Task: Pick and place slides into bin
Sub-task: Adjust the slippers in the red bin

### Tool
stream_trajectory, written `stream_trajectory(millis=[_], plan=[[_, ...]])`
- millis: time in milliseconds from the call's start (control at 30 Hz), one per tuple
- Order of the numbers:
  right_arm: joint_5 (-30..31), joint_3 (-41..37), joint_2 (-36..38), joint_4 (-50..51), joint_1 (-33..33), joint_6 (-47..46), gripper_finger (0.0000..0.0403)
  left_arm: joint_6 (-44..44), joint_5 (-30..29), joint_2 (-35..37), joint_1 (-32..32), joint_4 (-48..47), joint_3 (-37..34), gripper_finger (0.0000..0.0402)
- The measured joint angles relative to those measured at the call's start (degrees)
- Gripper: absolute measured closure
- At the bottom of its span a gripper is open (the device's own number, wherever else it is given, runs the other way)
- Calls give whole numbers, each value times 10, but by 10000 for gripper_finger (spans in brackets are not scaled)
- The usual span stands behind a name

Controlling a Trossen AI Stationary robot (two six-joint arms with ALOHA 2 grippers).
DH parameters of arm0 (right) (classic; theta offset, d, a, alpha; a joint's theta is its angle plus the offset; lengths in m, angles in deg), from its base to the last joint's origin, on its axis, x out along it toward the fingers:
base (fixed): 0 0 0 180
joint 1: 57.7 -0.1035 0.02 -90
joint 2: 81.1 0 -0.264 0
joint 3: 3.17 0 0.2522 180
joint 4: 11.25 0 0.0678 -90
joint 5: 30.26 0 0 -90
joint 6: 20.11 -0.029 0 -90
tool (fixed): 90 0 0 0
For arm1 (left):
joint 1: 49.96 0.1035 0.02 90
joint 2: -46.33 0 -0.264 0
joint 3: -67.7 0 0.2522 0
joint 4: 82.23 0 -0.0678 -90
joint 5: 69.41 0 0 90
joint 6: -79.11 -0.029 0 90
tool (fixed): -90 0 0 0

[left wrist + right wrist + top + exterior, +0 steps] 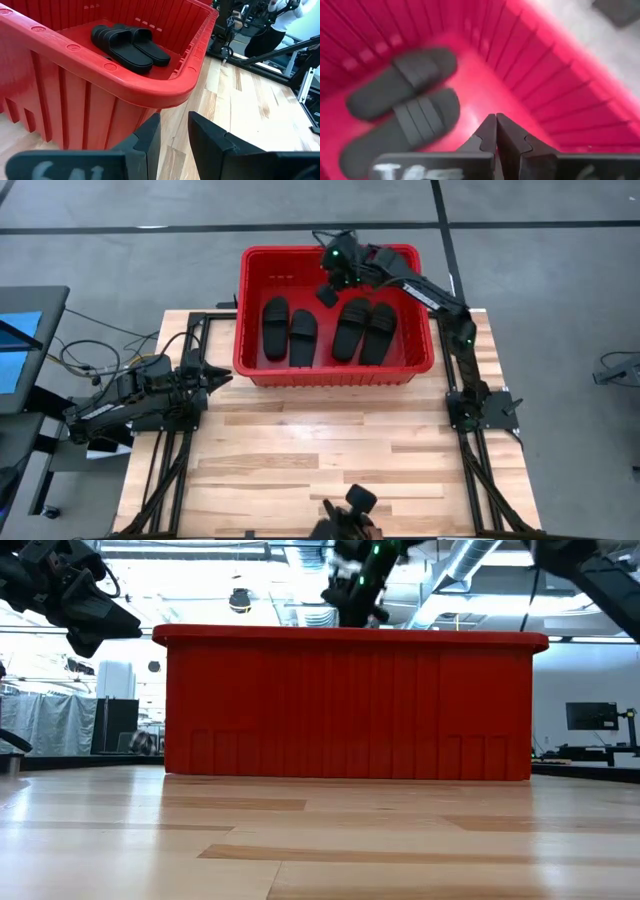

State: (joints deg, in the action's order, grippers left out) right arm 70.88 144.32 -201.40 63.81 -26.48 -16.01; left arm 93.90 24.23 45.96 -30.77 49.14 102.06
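The red bin (335, 370) stands at the table's far middle. Two pairs of black slides lie flat on its floor, soles down: one pair on the left (289, 332), one on the right (364, 331). My right gripper (327, 294) hangs shut over the far middle of the bin, above the slides and touching nothing; its wrist view shows its fingertips (496, 125) closed, with two slides (402, 105) below. My left gripper (218, 376) waits open beside the bin's near left corner (175, 90), with nothing between its fingers (150, 137).
Bare wooden tabletop (330, 450) stretches from the bin to the near edge, where a dark camera mount (350, 505) stands. Black arm frames run along both table sides. In the left wrist view a person (287, 15) stands beyond the table.
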Motion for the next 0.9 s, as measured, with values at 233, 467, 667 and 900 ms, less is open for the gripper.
stream_trajectory(millis=[233,467,667,900], plan=[[-13,1,-67,49,23,16,403,0,0,0,0,0,0,313],[-55,1,-118,57,16,54,403,0,0,0,0,0,0,313],[-86,1,-158,64,13,87,403,0,0,0,0,0,0,313],[-98,1,-196,92,12,110,403,0,0,0,0,0,0,313]])
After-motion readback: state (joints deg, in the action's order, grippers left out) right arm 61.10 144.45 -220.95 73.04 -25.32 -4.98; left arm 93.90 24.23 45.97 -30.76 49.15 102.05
